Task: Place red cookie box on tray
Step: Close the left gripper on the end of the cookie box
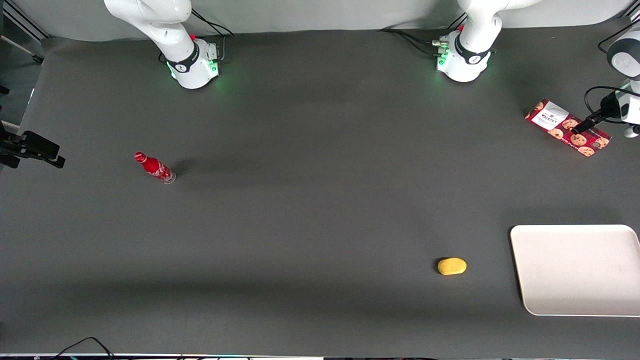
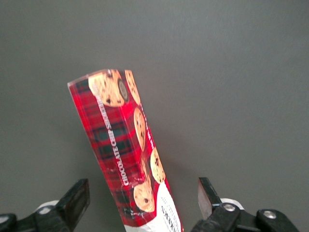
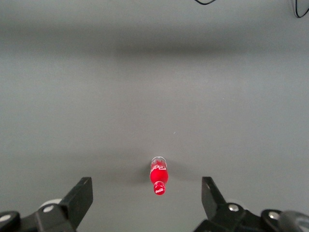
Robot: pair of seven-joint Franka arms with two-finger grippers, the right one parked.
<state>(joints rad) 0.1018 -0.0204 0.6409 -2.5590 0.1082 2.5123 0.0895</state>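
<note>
Hovering wide open and empty over the box (image 1: 567, 128) at the front view's upper right, the claw (image 2: 142, 203) is above a light, stiff, probably glossy carton, best pinched across its narrow width, tray (image 1: 575, 270) waiting lower right.

The words "CHOCOLATE CHIP" are printed in white letters along the side of the red cookie box (image 2: 126, 154). On its white label, "WALKERS" can be read. The gripper (image 2: 142, 203) is held open above the box.
</note>
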